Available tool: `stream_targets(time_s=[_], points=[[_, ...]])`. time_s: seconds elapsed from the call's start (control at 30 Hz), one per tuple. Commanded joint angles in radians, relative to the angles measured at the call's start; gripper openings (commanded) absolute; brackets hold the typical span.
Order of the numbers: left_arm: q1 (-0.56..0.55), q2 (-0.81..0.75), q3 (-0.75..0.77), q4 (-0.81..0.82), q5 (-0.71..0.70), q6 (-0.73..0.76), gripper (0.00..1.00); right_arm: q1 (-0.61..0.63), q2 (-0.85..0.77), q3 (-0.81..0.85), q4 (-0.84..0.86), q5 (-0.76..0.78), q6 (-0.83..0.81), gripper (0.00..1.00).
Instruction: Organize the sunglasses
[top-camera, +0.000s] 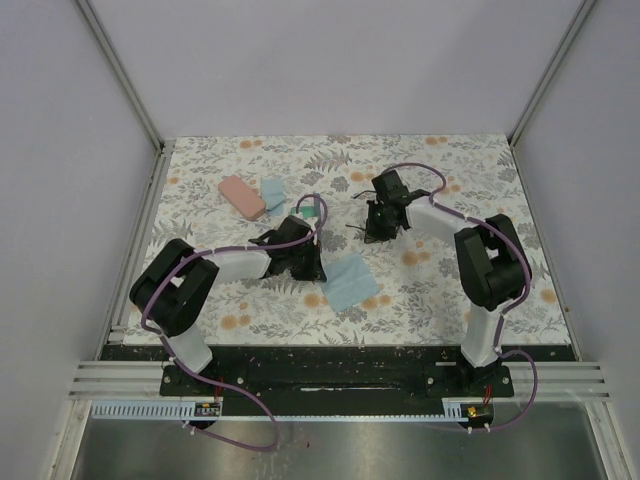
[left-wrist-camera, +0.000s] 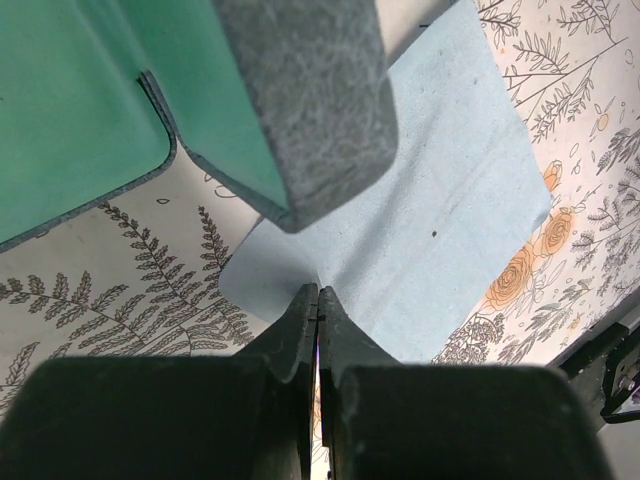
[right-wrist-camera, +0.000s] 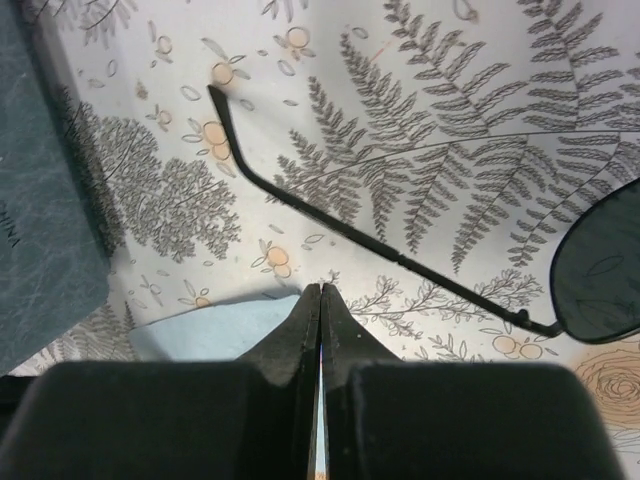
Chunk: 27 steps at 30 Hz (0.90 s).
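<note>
The black-framed sunglasses (right-wrist-camera: 600, 260) lie on the floral table (top-camera: 450, 290) with one thin arm stretched out, just beyond my right gripper (right-wrist-camera: 320, 288); in the top view they show as a thin dark line (top-camera: 352, 228). My right gripper (top-camera: 378, 232) is shut, with the corner of a light blue cloth (right-wrist-camera: 215, 325) running up into its tips. My left gripper (left-wrist-camera: 318, 292) is shut on the edge of the same light blue cloth (left-wrist-camera: 440, 220), (top-camera: 350, 282), beside the open grey-blue case (left-wrist-camera: 300, 100). The whitish-framed pair is not in view.
The open case shows its green lining (left-wrist-camera: 70, 110) and stands between the arms (top-camera: 310, 210). A pink case (top-camera: 241, 196) and another blue cloth (top-camera: 272, 190) lie at the back left. A dark grey case wall (right-wrist-camera: 40, 220) is left of my right gripper.
</note>
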<state>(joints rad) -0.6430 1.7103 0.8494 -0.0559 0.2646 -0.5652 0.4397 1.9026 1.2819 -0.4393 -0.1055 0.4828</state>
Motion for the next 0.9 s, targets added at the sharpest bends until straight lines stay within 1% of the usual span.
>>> stream_targets(time_s=[0.0,0.03,0.1,0.13,0.23,0.33,0.37,0.4,0.47,0.5,0.57,0.63,0.7,0.77,0.8,0.87], points=[[-0.001,0.012,0.013,-0.039,-0.061,0.04,0.0,0.016,-0.08,0.002,-0.029,-0.048,-0.046,0.03],[-0.004,0.003,0.016,-0.038,-0.056,0.048,0.0,0.017,-0.092,-0.016,-0.021,-0.065,-0.052,0.1],[-0.004,-0.012,0.023,-0.033,-0.048,0.067,0.04,0.016,-0.123,-0.056,-0.004,-0.098,-0.062,0.22],[-0.004,-0.021,0.03,-0.033,-0.042,0.079,0.06,0.016,-0.137,-0.075,-0.001,-0.102,-0.059,0.24],[-0.01,-0.06,0.043,-0.036,-0.038,0.116,0.22,0.016,-0.177,-0.122,-0.003,-0.1,-0.05,0.27],[-0.018,-0.107,0.048,-0.038,-0.056,0.157,0.31,0.016,-0.206,-0.171,-0.01,-0.099,-0.027,0.28],[-0.023,-0.119,0.045,-0.036,-0.06,0.172,0.34,0.017,-0.214,-0.188,-0.01,-0.102,-0.012,0.31],[-0.026,-0.135,0.045,-0.036,-0.064,0.194,0.37,0.016,-0.221,-0.2,-0.01,-0.1,0.005,0.31],[-0.04,-0.161,0.043,-0.033,-0.073,0.237,0.41,0.021,-0.232,-0.223,-0.012,-0.103,0.028,0.33],[-0.044,-0.173,0.04,-0.033,-0.077,0.26,0.42,0.022,-0.237,-0.23,-0.012,-0.097,0.039,0.37],[-0.052,-0.192,0.033,-0.025,-0.084,0.306,0.44,0.027,-0.237,-0.236,-0.019,-0.088,0.065,0.4],[-0.063,-0.208,0.014,-0.003,-0.077,0.362,0.48,0.027,-0.229,-0.233,-0.042,-0.041,0.135,0.4],[-0.076,-0.228,-0.015,0.031,-0.064,0.427,0.56,0.027,-0.209,-0.198,-0.122,0.019,0.218,0.39],[-0.093,-0.239,-0.023,0.033,-0.067,0.487,0.59,0.027,-0.198,-0.175,-0.171,0.041,0.296,0.39],[-0.101,-0.242,-0.023,0.031,-0.068,0.52,0.62,0.027,-0.203,-0.171,-0.185,0.047,0.339,0.4],[-0.124,-0.232,-0.009,-0.007,-0.094,0.559,0.63,0.027,-0.22,-0.182,-0.193,0.05,0.407,0.4]])
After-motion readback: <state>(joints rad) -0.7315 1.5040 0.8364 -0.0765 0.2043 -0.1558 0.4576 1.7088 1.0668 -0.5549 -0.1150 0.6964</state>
